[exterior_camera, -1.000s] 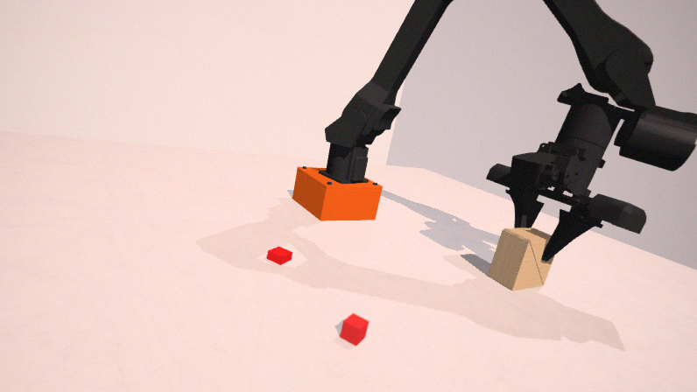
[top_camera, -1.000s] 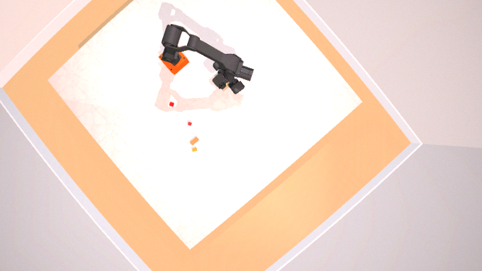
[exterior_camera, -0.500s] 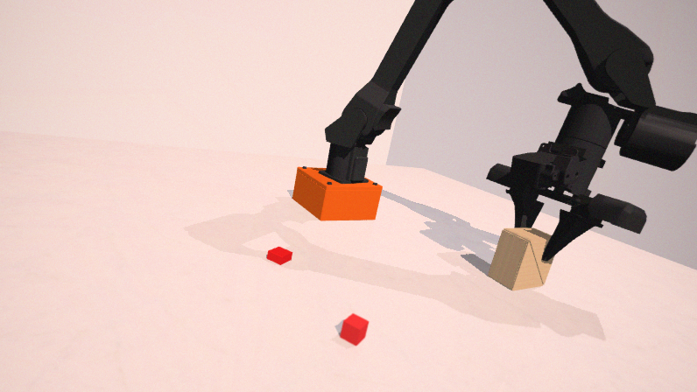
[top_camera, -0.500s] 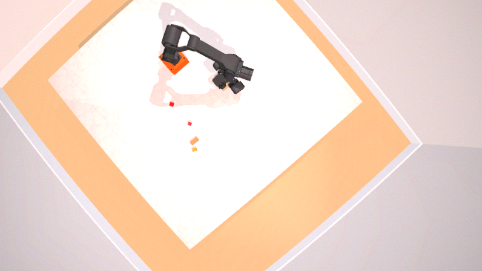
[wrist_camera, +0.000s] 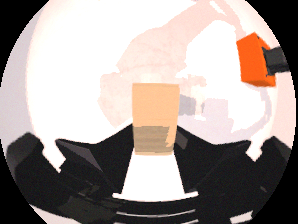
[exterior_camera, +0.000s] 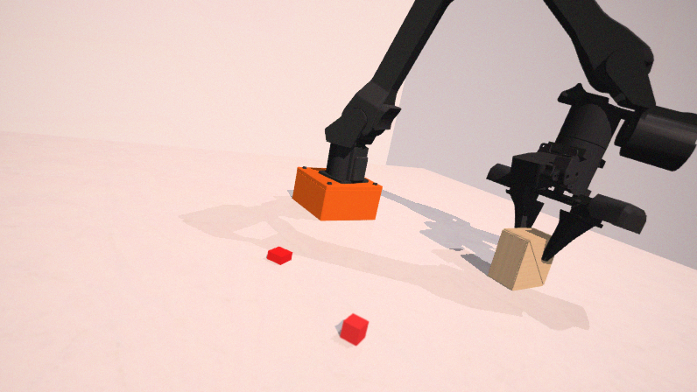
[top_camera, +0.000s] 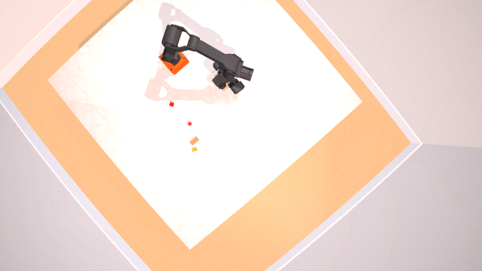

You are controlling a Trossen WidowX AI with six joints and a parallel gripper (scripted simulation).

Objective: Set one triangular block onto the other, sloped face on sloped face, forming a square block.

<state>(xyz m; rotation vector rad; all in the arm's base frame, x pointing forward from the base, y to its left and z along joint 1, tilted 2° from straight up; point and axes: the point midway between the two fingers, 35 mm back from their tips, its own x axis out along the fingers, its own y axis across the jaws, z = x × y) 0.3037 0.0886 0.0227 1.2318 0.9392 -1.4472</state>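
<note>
The lower triangular block rests on the table at the right in the exterior view. The upper triangular block lies against its slope. A thin diagonal seam shows on the near end, and together they look like one square block with a level top. The far end is hidden. My gripper is shut on the upper block, one fingertip on each side of it. In the top view the hand covers most of the pair.
A flat red block and a small red cube lie away from the pair. An orange block and a small yellow-orange block lie farther off. The arm's orange base stands behind.
</note>
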